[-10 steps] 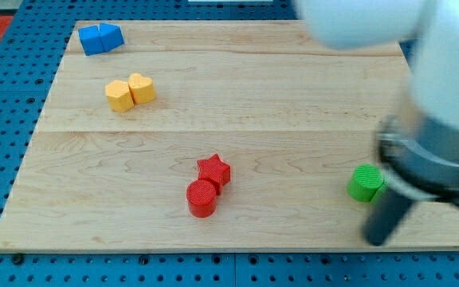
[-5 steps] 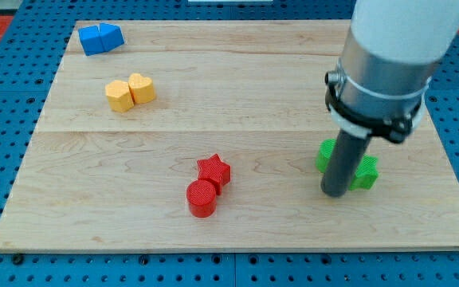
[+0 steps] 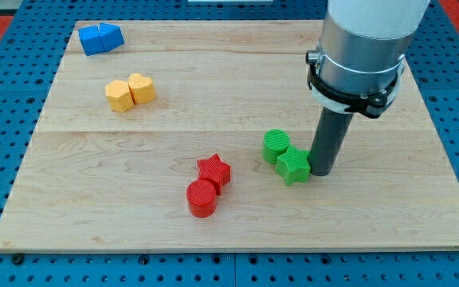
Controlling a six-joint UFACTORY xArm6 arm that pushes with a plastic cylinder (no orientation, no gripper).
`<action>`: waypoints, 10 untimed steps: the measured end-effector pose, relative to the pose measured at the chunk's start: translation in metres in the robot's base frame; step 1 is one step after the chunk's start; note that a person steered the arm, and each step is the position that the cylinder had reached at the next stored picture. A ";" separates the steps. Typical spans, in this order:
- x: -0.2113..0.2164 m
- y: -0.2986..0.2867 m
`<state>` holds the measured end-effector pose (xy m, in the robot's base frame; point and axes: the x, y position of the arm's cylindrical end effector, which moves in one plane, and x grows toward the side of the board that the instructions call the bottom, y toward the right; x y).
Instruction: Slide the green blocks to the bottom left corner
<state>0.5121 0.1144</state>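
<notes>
On the wooden board (image 3: 237,96), my tip (image 3: 322,172) sits just right of the green star (image 3: 293,166), touching it or nearly so. The green cylinder (image 3: 276,146) touches that star at its upper left. To the view's left & slightly lower, the red star (image 3: 214,171) abuts the red cylinder (image 3: 202,198), which lies below-left of it. Up left, two yellow blocks (image 3: 130,91) sit side by side, touching. The blue blocks (image 3: 101,37) are paired in the board's top-left corner. Bottom-left corner lies well apart from the green pair.

A robotics lab bench: a wooden board (image 3: 237,119) lying on blue perforated pegboard (image 3: 6,119), under a robot arm (image 3: 365,48)
</notes>
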 end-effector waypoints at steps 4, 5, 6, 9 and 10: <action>-0.017 -0.104; -0.049 -0.128; -0.071 -0.102; -0.143 -0.036; -0.123 -0.054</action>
<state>0.3893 0.0600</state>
